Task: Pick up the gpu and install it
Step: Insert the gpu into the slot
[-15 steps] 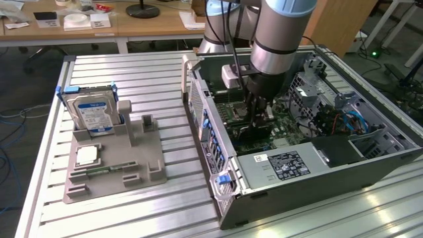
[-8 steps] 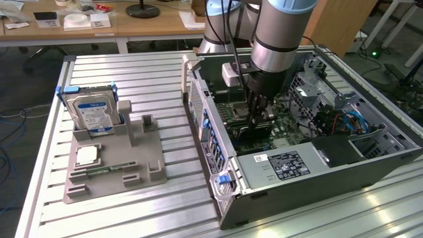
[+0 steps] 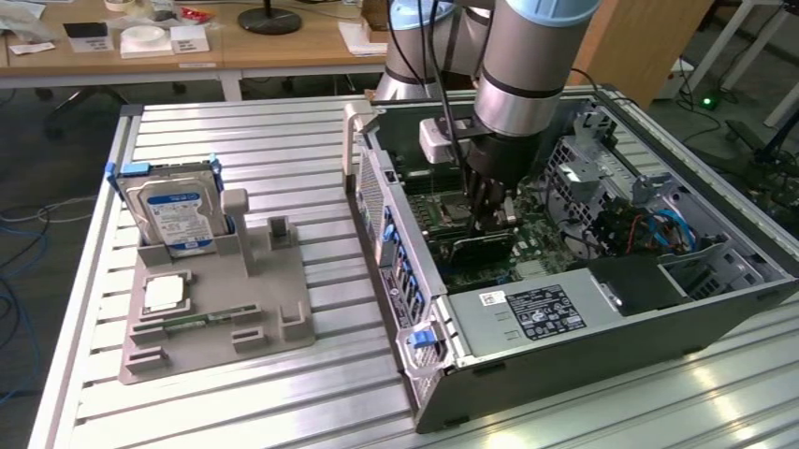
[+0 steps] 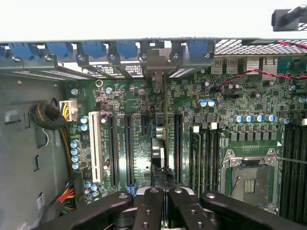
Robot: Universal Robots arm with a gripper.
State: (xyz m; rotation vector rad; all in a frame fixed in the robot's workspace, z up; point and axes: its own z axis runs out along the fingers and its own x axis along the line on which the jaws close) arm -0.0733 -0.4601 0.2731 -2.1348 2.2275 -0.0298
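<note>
Now the gripper (image 4: 160,203), fingers pressed together, is empty above the gpu (image 4: 159,153) inside the case (image 3: 413,309). The card sits in a slot below it, long axis along the motherboard (image 4: 192,115) slots, toward the case's rear wall.

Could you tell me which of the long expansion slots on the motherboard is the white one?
The white slot is the outermost of the row, nearest the bundled cables; the other long slots beside it are black.
</note>
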